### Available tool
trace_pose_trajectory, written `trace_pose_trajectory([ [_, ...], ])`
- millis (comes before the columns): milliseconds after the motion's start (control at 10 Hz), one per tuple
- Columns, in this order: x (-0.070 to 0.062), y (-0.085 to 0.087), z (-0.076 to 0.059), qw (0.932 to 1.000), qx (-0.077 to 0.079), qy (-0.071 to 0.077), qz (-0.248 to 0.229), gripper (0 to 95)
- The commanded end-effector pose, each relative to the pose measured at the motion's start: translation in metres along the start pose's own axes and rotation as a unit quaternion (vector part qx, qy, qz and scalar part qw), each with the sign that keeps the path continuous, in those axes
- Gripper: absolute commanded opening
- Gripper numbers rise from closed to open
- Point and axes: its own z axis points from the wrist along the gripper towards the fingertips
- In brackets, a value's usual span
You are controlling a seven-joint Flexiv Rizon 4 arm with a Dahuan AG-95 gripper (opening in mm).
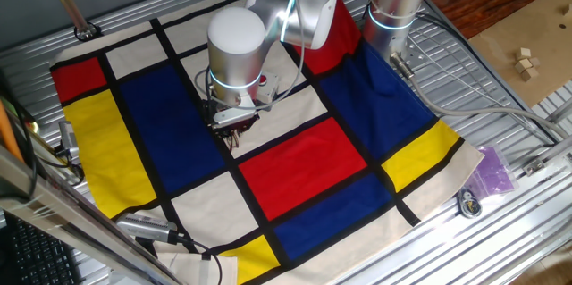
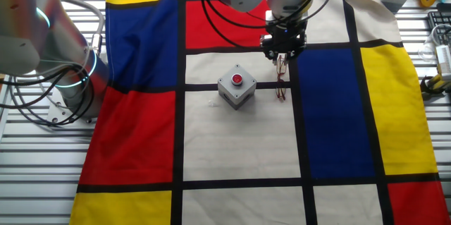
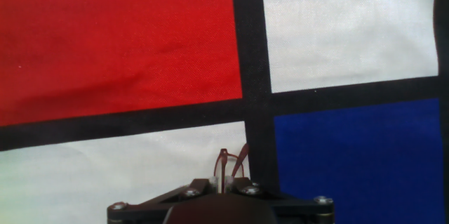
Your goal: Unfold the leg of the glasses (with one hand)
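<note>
The glasses (image 2: 281,88) are thin dark brownish wire spectacles. They hang just below my gripper (image 2: 283,56), over the white cloth just beside the black line between the white and blue squares, right of the grey button box. In the hand view the fingertips stand close together around thin dark wires of the glasses (image 3: 233,158), with my gripper (image 3: 228,182) shut on them. In one fixed view the gripper (image 1: 234,126) points down at the cloth and the glasses (image 1: 234,141) show only as a small dark bit under it. I cannot tell which wire is the leg, or whether it is folded.
A grey box with a red button (image 2: 236,88) stands on the white square left of the glasses. A second arm's base (image 2: 70,84) stands at the cloth's left edge. A purple bag (image 1: 492,169) and a tape roll (image 1: 468,203) lie off the cloth.
</note>
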Motion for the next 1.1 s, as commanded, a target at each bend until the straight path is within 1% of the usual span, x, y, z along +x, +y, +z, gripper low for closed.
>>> trace_pose_trajectory([
  [100, 0.0000, -0.0009, 0.0026, 1.0000, 0.001, 0.000, 0.001, 19.0],
  [300, -0.0001, -0.0010, 0.0034, 1.0000, 0.002, 0.000, 0.002, 19.0],
  [400, -0.0001, -0.0010, 0.0036, 1.0000, 0.002, 0.001, 0.003, 0.0],
  [1100, -0.0001, -0.0010, 0.0037, 0.9999, 0.000, 0.011, 0.003, 0.0],
])
